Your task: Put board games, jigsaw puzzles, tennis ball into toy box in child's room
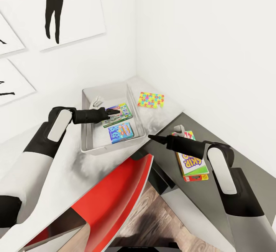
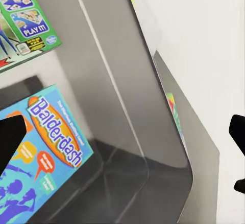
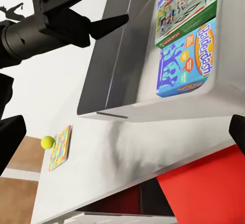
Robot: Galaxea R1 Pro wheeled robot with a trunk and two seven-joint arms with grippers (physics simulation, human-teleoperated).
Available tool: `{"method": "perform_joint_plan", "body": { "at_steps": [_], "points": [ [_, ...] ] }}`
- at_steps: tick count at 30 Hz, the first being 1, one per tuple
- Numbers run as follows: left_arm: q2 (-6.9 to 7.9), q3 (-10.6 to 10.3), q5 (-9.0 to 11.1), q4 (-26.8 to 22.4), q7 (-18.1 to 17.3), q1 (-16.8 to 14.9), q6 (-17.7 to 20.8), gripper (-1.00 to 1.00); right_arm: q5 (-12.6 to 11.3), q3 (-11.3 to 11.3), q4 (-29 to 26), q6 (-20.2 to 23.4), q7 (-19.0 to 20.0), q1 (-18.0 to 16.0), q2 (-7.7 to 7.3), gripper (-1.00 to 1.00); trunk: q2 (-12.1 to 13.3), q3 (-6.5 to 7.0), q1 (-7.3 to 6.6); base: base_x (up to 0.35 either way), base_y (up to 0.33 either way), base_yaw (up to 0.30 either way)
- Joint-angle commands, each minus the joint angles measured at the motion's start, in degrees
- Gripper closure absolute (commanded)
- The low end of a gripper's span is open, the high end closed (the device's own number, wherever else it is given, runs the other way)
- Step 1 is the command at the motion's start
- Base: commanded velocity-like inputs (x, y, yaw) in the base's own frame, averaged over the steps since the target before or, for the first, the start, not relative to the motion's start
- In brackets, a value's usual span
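Lying flat in toy box: 2 board games

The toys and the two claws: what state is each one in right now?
Toy box: open, on table.
Balderdash game: flat in box.
Green board game: in box.
Jigsaw puzzle: on table, outside box.
Skip-Bo game: outside box.
Tennis ball: outside box.
Left gripper: open, over box.
Right gripper: empty.

- White walls meet in a corner — evenly lit.
- Framed black-on-white pictures hang on the left wall.
- Pale marbled worktop runs into the corner.
- Red chair stands at the worktop — wood floor beneath.
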Motion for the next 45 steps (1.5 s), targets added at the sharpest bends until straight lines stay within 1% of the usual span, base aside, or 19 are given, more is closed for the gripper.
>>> {"method": "perform_joint_plan", "body": {
  "at_steps": [1,2,3,5,8,10,14,16,19,21,22,24,29,31,34,39,40,42,45],
  "points": [
    [0.01,0.03,-0.05,-0.52,-0.56,0.16,0.04,-1.0,0.5,-0.03,-0.01,0.1,0.53,-0.05,-0.03,-1.0,-0.1,-0.08,0.03,0.0,0.0,0.0],
    [-0.01,0.11,0.53,-1.03,-0.55,0.37,0.04,-1.0,0.49,-0.08,-0.01,0.1,0.54,-0.04,-0.03,-1.0,-0.1,-0.08,0.03,0.0,0.0,0.0],
    [-0.01,0.11,0.53,-1.03,-0.55,0.37,0.04,-1.0,0.49,-0.08,-0.01,0.1,0.54,-0.04,-0.03,-1.0,-0.1,-0.08,0.03,0.0,0.0,0.0],
    [-0.06,0.2,1.69,-1.96,-0.51,0.89,0.04,-1.0,0.45,-0.41,-0.01,0.1,0.55,-0.04,-0.04,-1.0,-0.1,-0.08,0.03,0.0,0.0,0.0],
    [-0.08,0.23,2.23,-2.39,-0.5,1.18,0.04,-1.0,0.44,-0.66,-0.01,0.1,0.56,-0.04,-0.04,-1.0,-0.1,-0.08,0.03,0.0,0.0,0.0],
    [-0.12,0.23,3.03,-3.21,-0.44,1.68,0.04,-1.0,0.41,-1.15,-0.01,0.1,0.65,-0.04,-0.04,-1.0,-0.1,-0.08,0.03,0.0,0.0,0.0],
    [-0.19,0.23,3.54,-3.82,-0.41,2.01,0.04,-1.0,0.39,-1.58,-0.01,0.1,0.98,-0.04,-0.04,-1.0,-0.1,-0.08,0.03,0.0,0.0,0.0],
    [-0.37,0.23,3.86,-4.25,-0.37,2.23,0.04,-1.0,0.38,-2.21,-0.01,0.1,1.27,-0.04,-0.04,-1.0,-0.1,-0.08,0.03,0.0,0.0,0.0],
    [-0.54,0.24,3.96,-4.4,-0.35,2.31,0.04,-1.0,0.37,-2.63,-0.01,0.1,1.38,-0.03,-0.04,-1.0,-0.1,-0.08,0.03,0.0,0.0,0.0],
    [-1.07,0.24,4.04,-4.62,-0.3,2.42,0.04,-1.0,0.37,-3.59,-0.01,0.1,1.53,-0.03,-0.01,-1.0,-0.1,-0.08,0.03,0.0,0.0,-0.021],
    [-1.07,0.24,4.04,-4.62,-0.3,2.42,0.04,-1.0,0.37,-3.59,-0.01,0.1,1.53,-0.03,-0.01,-1.0,-0.1,-0.08,0.03,0.0,0.0,-0.032],
    [-1.64,0.19,3.93,-4.75,-0.26,2.49,0.04,-1.0,0.36,-4.55,-0.01,0.1,1.63,-0.03,0.01,-1.0,-0.1,-0.08,0.03,0.0,0.0,-0.086],
    [-2.31,0.13,3.8,-4.84,-0.23,2.5,0.04,-1.0,0.36,-5.22,-0.01,0.1,1.7,-0.05,0.02,-1.0,-0.1,-0.08,0.03,0.0,0.0,-0.143],
    [-3.01,0.07,3.72,-4.9,-0.21,2.51,0.04,-1.0,0.36,-5.65,-0.01,0.1,1.74,-0.05,0.03,-1.0,-0.1,-0.08,0.03,0.0,0.0,-0.198],
    [-3.35,0.03,3.7,-4.92,-0.2,2.51,0.04,-1.0,0.36,-5.8,-0.01,0.1,1.75,-0.04,0.03,-1.0,-0.1,-0.08,0.03,0.0,0.0,-0.216],
    [-4.66,-0.1,3.62,-4.92,0.17,2.52,0.09,-1.0,0.36,-6.17,-0.01,0.1,1.78,-0.04,0.04,-1.0,-0.1,-0.04,0.03,0.0,0.0,-0.244],
    [-4.66,-0.1,3.62,-4.92,0.17,2.52,0.09,-1.0,0.36,-6.17,-0.01,0.1,1.78,-0.04,0.04,-1.0,-0.1,-0.03,0.03,0.0,0.0,-0.255],
    [-5.27,-0.13,3.65,-4.92,1.18,2.5,0.1,-1.0,0.36,-6.26,-0.01,0.1,1.79,-0.05,0.01,-1.0,-0.1,0.0,0.03,0.0,0.0,-0.262],
    [-5.55,-0.17,3.7,-4.92,1.85,2.49,0.13,-1.0,0.36,-6.29,-0.01,0.1,1.79,-0.05,0.0,-1.0,-0.1,0.05,0.03,0.0,0.0,-0.266]
  ]
}}
